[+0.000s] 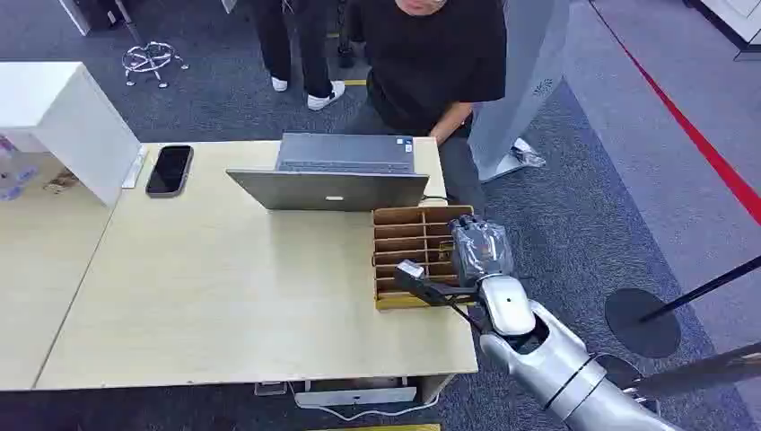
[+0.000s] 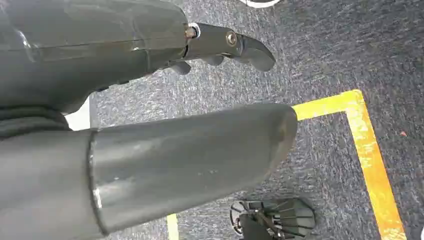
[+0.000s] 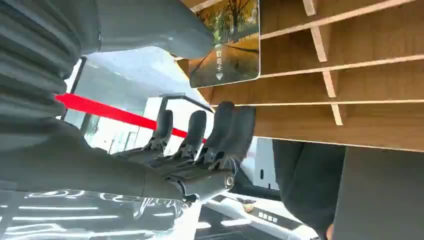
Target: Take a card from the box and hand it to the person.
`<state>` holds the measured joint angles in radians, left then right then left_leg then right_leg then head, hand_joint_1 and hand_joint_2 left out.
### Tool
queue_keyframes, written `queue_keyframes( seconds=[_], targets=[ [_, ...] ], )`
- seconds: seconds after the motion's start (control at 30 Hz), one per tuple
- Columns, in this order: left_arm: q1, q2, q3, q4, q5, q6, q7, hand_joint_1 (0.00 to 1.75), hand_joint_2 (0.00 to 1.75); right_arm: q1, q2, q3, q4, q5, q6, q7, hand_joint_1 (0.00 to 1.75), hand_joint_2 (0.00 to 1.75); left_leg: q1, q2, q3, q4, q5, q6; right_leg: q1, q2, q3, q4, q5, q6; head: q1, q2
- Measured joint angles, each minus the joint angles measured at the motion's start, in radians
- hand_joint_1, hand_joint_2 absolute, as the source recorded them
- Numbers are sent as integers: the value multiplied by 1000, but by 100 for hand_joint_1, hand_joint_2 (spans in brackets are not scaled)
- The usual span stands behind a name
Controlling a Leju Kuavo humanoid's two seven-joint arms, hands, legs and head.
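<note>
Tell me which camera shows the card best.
The right wrist view: the card sits close up, its autumn-tree picture clear, beside the right robot hand. The head view gives the box from afar; the left wrist view looks at carpet.

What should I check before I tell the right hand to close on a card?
1. Right hand over the box: ok.
2. Card within reach: ok. A card with an autumn picture stands in a compartment, next to the thumb.
3. Card gripped: not ok. The fingers are stretched out, with a gap between them and the card.
4. Person in place: ok, sitting behind the laptop.
5. Person's hand ready to receive: not ok. It is by the laptop, not held out.
6. Left hand free: ok. It hangs over the floor and holds nothing.
</note>
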<state>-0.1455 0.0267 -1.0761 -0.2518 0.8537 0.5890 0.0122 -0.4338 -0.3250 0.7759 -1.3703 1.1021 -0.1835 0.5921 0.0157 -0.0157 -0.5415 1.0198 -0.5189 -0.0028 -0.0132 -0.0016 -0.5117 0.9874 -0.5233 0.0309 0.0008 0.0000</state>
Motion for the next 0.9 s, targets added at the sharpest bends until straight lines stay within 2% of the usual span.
queue_keyframes(
  seconds=[0.1,0.27,0.6,0.73,0.77,0.9],
  targets=[
    [3,7,0,0,1,-12,-11,0,0,1,0,5,0,4,12,0,101,175,0,0,0,0,0,0,0,0,0,0,0,0,0,0],
    [9,20,0,0,3,-22,-21,0,0,4,1,14,0,4,18,0,94,175,0,0,0,0,0,0,0,0,0,0,0,0,0,0],
    [6,17,0,0,2,-1,0,0,0,4,1,17,1,2,35,-2,99,175,0,0,0,0,0,0,0,0,0,0,0,0,0,0],
    [6,16,0,0,2,3,2,0,0,4,1,17,2,0,40,-3,110,175,0,0,0,0,0,0,0,0,0,0,0,0,0,0],
    [6,16,0,0,2,3,2,0,0,4,1,17,3,-1,40,-5,134,175,0,0,0,0,0,0,0,0,0,0,0,0,0,0],
    [6,14,0,0,2,3,2,0,0,4,1,17,6,-2,43,-5,140,175,0,0,0,0,0,0,0,0,0,0,0,0,0,0]
  ],
)
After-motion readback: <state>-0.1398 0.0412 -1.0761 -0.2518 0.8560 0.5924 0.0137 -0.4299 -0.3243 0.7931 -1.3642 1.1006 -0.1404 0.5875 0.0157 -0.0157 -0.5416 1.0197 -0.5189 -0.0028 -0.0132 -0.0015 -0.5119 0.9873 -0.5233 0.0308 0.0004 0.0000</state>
